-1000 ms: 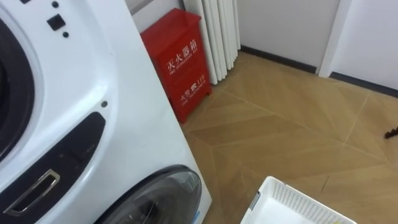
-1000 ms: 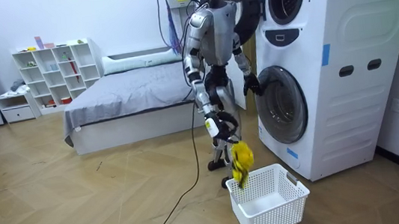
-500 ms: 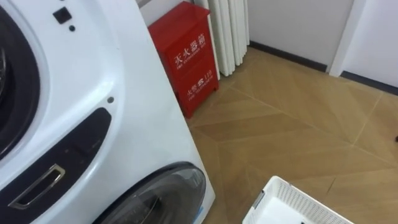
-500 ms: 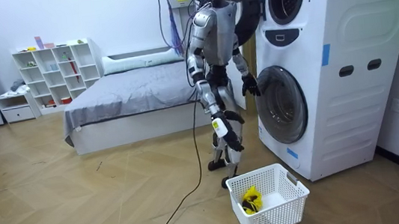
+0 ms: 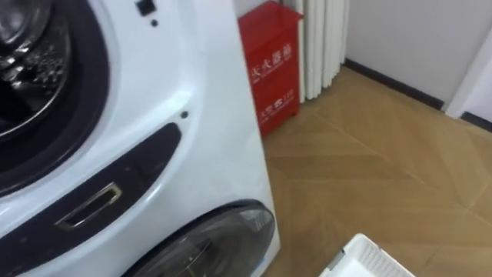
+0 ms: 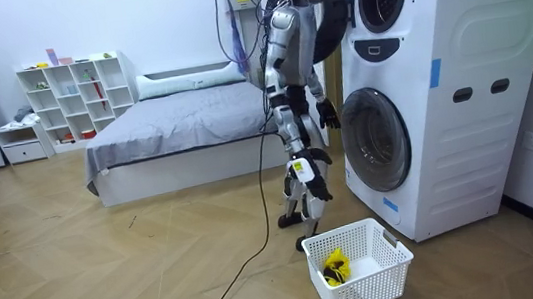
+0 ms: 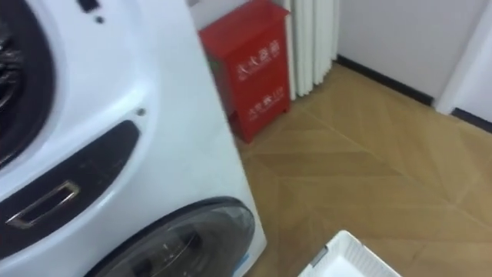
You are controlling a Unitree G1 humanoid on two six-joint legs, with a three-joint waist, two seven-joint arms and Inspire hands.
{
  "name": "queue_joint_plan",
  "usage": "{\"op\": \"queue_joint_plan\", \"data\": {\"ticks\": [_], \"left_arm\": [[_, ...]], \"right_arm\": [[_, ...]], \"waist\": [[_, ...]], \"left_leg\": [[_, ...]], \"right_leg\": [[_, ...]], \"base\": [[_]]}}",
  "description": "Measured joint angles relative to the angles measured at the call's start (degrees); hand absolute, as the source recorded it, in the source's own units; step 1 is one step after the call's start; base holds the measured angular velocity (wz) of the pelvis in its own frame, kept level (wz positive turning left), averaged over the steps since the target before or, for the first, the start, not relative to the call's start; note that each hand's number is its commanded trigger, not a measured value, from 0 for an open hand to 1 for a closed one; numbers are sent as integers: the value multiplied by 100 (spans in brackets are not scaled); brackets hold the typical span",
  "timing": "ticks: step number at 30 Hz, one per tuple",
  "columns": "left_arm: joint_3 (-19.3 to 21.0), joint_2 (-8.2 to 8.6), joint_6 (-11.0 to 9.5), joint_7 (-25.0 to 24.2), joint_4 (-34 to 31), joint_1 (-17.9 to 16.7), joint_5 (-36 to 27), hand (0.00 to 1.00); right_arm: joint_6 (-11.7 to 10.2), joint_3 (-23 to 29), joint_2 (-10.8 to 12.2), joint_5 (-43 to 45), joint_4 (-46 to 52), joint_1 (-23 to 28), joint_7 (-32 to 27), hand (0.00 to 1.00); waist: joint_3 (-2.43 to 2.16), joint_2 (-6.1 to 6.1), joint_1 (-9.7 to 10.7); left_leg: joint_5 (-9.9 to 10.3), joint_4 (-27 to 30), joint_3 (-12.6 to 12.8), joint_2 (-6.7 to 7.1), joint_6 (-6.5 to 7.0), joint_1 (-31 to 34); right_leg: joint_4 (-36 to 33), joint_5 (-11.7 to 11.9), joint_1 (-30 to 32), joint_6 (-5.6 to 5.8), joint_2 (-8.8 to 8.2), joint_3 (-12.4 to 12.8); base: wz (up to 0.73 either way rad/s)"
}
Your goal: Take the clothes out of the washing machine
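Yellow garment (image 6: 334, 266) now lies in basket (image 6: 377, 280), room view's lower centre; right hand (image 6: 307, 173) above hangs empty, grip open; gaze swung back to drum (image 5: 27, 42), upper left.

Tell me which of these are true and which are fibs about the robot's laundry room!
1. The yellow cloth lies inside the white basket. True.
2. The basket sits on top of the bed. False: it stands on the wooden floor, in front of the lower washing machine.
3. The upper washing machine has its round door swung open. True.
4. The cabinet beside the machines is green. False: the cabinet is red.
5. The robot is lying down on the floor. False: it stands upright in front of the two stacked machines.
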State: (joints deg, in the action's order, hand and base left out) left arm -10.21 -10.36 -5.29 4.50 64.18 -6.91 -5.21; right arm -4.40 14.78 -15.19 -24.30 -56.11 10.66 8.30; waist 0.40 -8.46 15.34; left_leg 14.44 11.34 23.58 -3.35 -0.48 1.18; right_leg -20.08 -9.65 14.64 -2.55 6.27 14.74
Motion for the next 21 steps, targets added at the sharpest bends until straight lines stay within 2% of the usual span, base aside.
{"op": "queue_joint_plan", "data": {"ticks": [2, 4, 6, 7, 8, 10, 15, 16, 18, 21], "left_arm": [[88, 5, 1, 0, -12, -24, 152, 0], [106, 5, 58, 3, -12, -50, 248, 0], [111, 5, 126, 4, -8, -49, 362, 0], [113, 7, 129, 5, -9, -40, 361, 0], [126, 10, 130, 5, -9, -67, 362, 0], [248, 12, 138, 25, -8, -125, 515, 0], [564, 20, 278, 168, 10, -188, 607, 0], [630, 20, 285, 173, 12, -193, 611, 0], [786, 25, 288, 174, 15, -254, 602, 0], [902, 36, 350, 294, 16, -304, 593, 0]], "right_arm": [[18, 1, 70, -86, -295, 81, -2, 0], [82, -10, 145, -266, -666, 53, -12, 0], [129, -63, 185, -262, -954, -1, -4, 0], [153, -160, 195, -258, -1138, -19, 12, 0], [175, -205, 200, -230, -1220, -56, 23, 0], [206, -236, 315, -202, -1392, -140, 69, 0], [330, -609, 441, -172, -1519, -202, 191, 0], [330, -687, 447, -131, -1517, -205, 222, 0], [325, -697, 470, -32, -1521, -225, 241, 0], [328, -928, 486, 13, -1565, -225, 216, 0]], "waist": [[2, 117, -42], [-22, 260, -163], [-15, 346, -266], [-21, 421, -356], [-3, 491, -419], [-30, 593, -537], [-44, 782, -889], [-32, 814, -965], [-11, 842, -995], [-10, 881, -1104]], "left_leg": [[-6, -6, -202, 2, -8, -69], [-8, -5, -483, 9, -7, -101], [-9, -14, -686, 12, -7, -162], [-9, -17, -738, 11, -7, -241], [-9, -18, -789, 11, -7, -269], [-9, -29, -980, 17, -7, -355], [-9, -68, -1137, 22, -7, -502], [-9, -69, -1145, 23, -7, -506], [-9, -70, -1200, 26, -7, -512], [-9, -105, -1268, 24, -7, -549]], "right_leg": [[69, -48, -157, -22, -55, -230], [178, -85, -348, -39, -163, -521], [315, -92, -535, -46, -215, -739], [387, -92, -667, -48, -225, -799], [445, -91, -738, -49, -227, -842], [598, -89, -965, -53, -249, -1027], [843, -81, -1272, -60, -284, -1167], [846, -81, -1289, -60, -294, -1186], [882, -80, -1356, -61, -320, -1255], [966, -78, -1443, -66, -321, -1332]], "base": [[68], [67], [59], [46], [38], [42], [19], [16], [18], [14]]}}
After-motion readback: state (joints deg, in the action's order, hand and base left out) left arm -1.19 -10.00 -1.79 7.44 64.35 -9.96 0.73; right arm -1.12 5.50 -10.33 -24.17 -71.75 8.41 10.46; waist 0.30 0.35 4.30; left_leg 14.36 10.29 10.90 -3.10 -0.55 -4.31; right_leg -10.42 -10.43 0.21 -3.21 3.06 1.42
